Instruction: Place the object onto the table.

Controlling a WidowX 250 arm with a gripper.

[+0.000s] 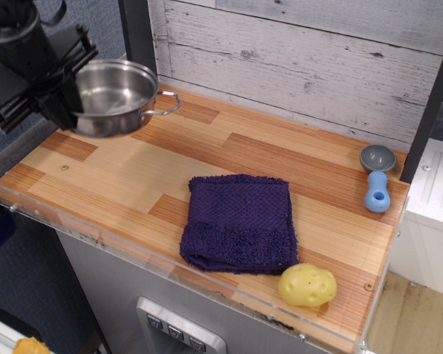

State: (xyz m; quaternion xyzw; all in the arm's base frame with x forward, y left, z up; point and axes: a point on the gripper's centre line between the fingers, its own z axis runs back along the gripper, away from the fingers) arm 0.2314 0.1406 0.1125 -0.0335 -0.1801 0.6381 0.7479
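So I've got the pot (114, 97) up around 10 o'clock over the table (133, 169), gripper (63, 103) clamped on its left rim. The purple towel (240, 221) sits mid-table, the yellow potato toy (307, 285) at 5 o'clock and the blue-handled scoop (375, 177) out at 3.

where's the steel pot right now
The pot is at the table's far left corner, gripped by the tool, well left of the purple towel.
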